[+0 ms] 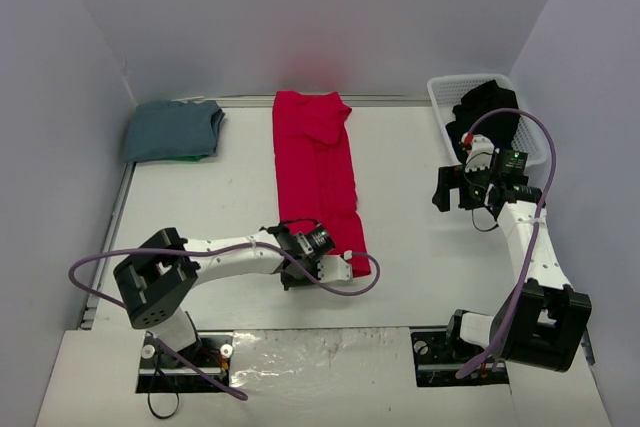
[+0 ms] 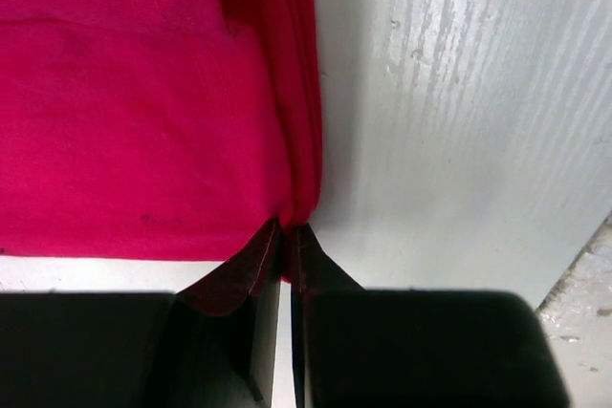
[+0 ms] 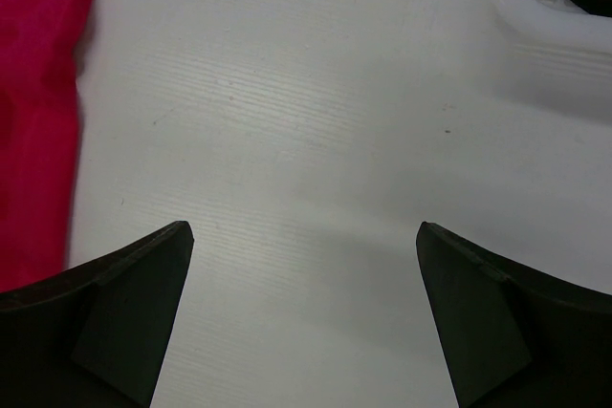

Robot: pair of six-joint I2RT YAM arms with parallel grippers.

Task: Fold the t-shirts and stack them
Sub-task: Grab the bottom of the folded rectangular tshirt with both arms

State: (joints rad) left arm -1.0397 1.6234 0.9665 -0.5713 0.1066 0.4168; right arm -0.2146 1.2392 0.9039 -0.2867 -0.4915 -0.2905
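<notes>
The red t-shirt (image 1: 318,162) lies folded into a long strip down the middle of the table, its near end at my left gripper (image 1: 338,265). The left gripper (image 2: 285,231) is shut on the near left corner of the red t-shirt (image 2: 143,112). The slate blue-grey t-shirt (image 1: 172,130) lies folded at the far left. The black t-shirt (image 1: 486,112) sits in the white basket (image 1: 445,107) at the far right. My right gripper (image 1: 446,187) is open and empty over bare table right of the red shirt; in its wrist view (image 3: 304,236) the red shirt's edge (image 3: 38,102) is at left.
Grey walls close in the table on three sides. The white basket's rim (image 3: 545,16) shows at the top right of the right wrist view. A purple cable loops from each arm. A green edge shows under the blue-grey shirt.
</notes>
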